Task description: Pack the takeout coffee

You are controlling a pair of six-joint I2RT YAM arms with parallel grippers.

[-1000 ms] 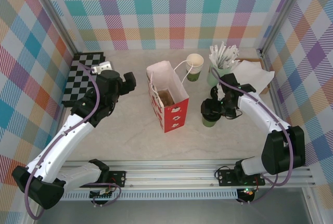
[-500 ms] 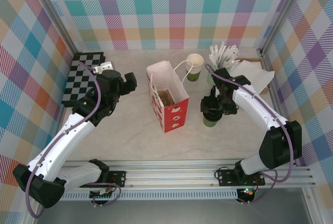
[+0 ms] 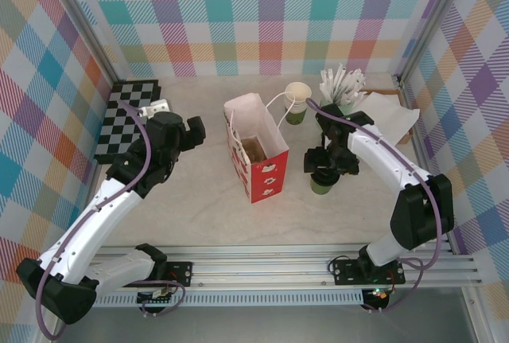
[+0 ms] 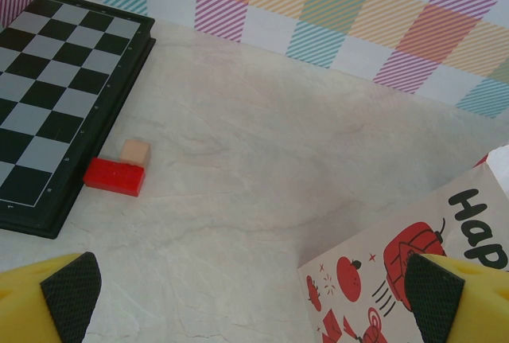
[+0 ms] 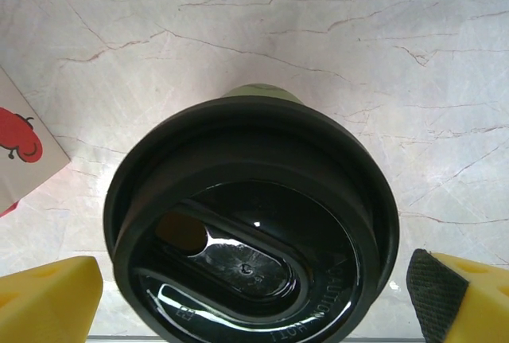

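Note:
One takeout coffee (image 3: 322,185), a dark green cup with a black lid (image 5: 250,255), stands on the table right of the red and white paper bag (image 3: 258,156). My right gripper (image 3: 323,163) hangs straight over it, open. Its yellow fingers (image 5: 48,299) flank the lid on both sides without touching it (image 5: 254,299). My left gripper (image 3: 191,128) is open above bare table, left of the bag (image 4: 413,279), with nothing between its fingers (image 4: 250,295). The bag stands upright with its top open.
A checkerboard (image 3: 127,116) lies at the far left, with a red block (image 4: 115,176) and a tan cube (image 4: 136,152) by its edge. Behind the bag stand stacked lidless cups (image 3: 297,100), a holder of white sticks (image 3: 340,92) and napkins (image 3: 386,112).
My right gripper has turned a little, staying over the cup's lid. The left arm has barely moved.

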